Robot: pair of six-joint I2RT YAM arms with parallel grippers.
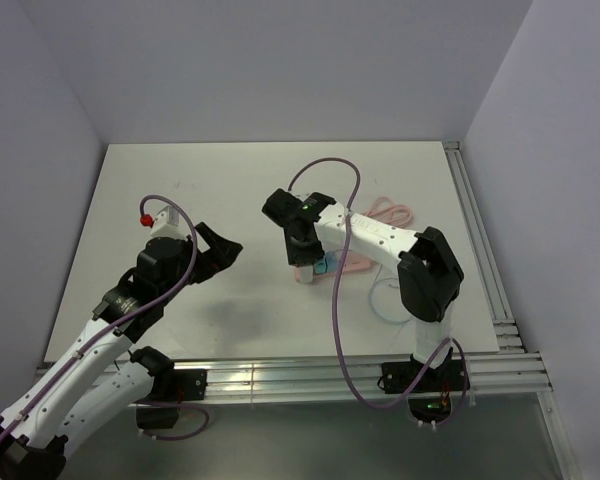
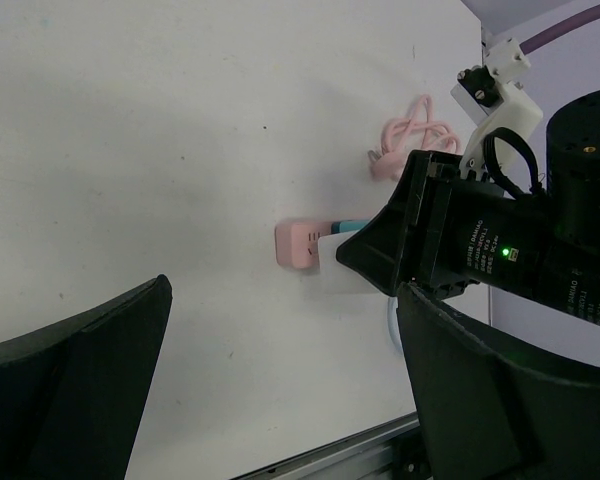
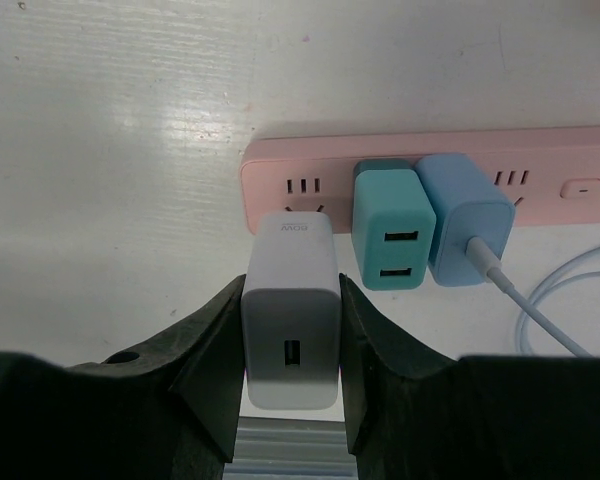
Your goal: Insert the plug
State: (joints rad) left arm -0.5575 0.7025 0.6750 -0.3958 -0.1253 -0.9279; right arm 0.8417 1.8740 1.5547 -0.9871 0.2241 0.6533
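The teal plug (image 3: 390, 228) sits in the pink power strip (image 3: 280, 175), next to a blue charger (image 3: 465, 232) with a white cable. My right gripper (image 3: 292, 290) is shut on a small white block (image 3: 292, 320), a charger, held at the strip's left-end socket. I cannot tell whether its prongs are in. In the top view the right gripper (image 1: 305, 255) is down over the strip (image 1: 358, 266). My left gripper (image 1: 220, 250) is open and empty, well left of the strip; its wrist view shows the strip's end (image 2: 295, 243).
A coiled pink cord (image 1: 390, 212) lies behind the strip. A thin pale cable (image 1: 380, 295) loops in front of it. Metal rails run along the table's right edge (image 1: 480, 240) and front edge (image 1: 280, 375). Walls close in on the left, back and right.
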